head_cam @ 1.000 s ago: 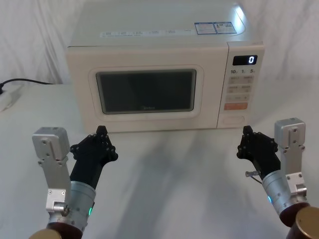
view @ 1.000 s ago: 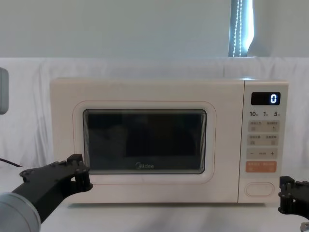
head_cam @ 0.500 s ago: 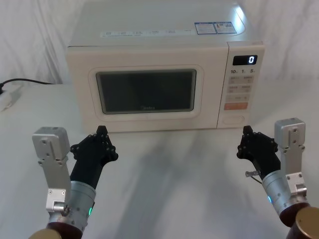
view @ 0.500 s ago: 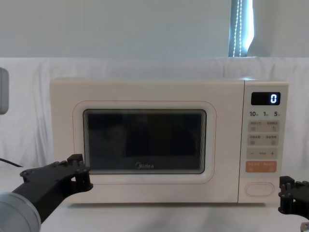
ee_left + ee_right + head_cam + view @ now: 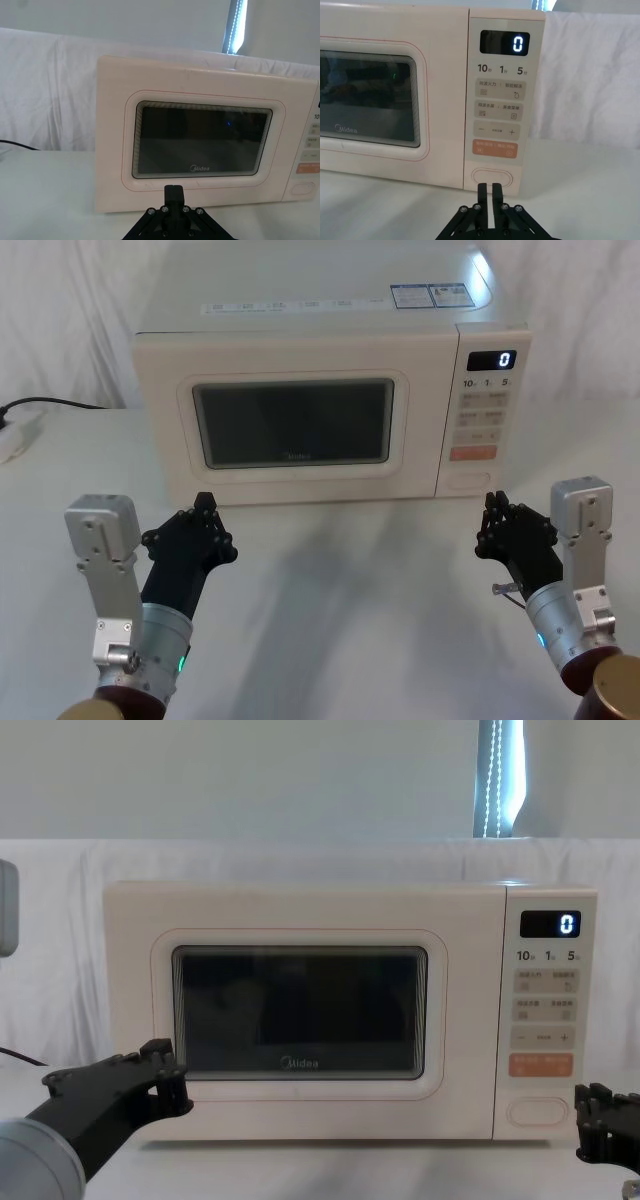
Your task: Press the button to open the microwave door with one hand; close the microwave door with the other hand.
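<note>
— Head view first: where do the arms sit?
— Both low over the desk [image 5: 330,590], near side, pointing at the microwave. The left gripper [image 5: 205,508] is before the closed microwave door [image 5: 290,425], fingers pressed together. The right gripper [image 5: 493,505] is just short of the button [image 5: 468,480], not touching.
— And its fingers?
— The right wrist view shows them nearly together, a thin slit between, aimed at the button at the panel's bottom, beneath the orange key [image 5: 494,148].
— Anything else?
— The chest view has the display [image 5: 550,924] reading 0.
</note>
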{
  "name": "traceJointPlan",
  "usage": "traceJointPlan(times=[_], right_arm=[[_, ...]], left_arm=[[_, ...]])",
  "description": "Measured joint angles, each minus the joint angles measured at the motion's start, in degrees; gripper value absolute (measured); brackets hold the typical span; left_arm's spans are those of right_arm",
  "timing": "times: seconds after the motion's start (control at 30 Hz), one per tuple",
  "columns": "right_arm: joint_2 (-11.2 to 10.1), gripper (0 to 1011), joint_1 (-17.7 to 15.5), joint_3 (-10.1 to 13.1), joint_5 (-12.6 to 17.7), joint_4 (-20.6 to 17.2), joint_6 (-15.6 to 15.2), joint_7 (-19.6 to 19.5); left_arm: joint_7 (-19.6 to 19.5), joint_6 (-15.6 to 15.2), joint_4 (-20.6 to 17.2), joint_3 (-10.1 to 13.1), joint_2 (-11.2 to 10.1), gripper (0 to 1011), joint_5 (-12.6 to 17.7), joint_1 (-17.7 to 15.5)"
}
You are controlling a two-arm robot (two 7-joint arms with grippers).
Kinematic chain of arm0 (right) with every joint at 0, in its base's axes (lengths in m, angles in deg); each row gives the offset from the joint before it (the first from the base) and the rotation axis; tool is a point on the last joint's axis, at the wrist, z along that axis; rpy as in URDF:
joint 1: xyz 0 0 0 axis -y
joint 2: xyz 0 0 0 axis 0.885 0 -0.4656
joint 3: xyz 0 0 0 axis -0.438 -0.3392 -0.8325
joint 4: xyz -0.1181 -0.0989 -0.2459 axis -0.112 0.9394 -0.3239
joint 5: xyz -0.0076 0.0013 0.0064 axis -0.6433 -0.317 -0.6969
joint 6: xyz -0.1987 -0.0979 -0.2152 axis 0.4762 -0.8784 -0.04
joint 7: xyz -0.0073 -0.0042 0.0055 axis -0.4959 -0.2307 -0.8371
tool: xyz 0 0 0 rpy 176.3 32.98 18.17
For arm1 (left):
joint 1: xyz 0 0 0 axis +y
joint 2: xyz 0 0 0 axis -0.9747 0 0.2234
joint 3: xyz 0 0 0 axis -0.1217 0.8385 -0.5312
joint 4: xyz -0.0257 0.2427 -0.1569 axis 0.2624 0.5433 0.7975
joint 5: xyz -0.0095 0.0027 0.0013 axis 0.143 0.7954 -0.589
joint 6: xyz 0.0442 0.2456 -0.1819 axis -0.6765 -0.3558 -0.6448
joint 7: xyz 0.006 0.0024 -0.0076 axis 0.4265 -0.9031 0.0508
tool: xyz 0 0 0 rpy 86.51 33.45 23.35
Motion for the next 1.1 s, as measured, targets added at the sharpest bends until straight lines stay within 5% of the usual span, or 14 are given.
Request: traceJointPlan(times=[1.1], right_arm=[[0.00, 1001, 0.00, 0.00, 0.00, 0.00, 0.00, 0.00]], left_arm=[[0.00, 0.00, 0.00, 0.00, 0.01, 0, 0.00, 0.00]])
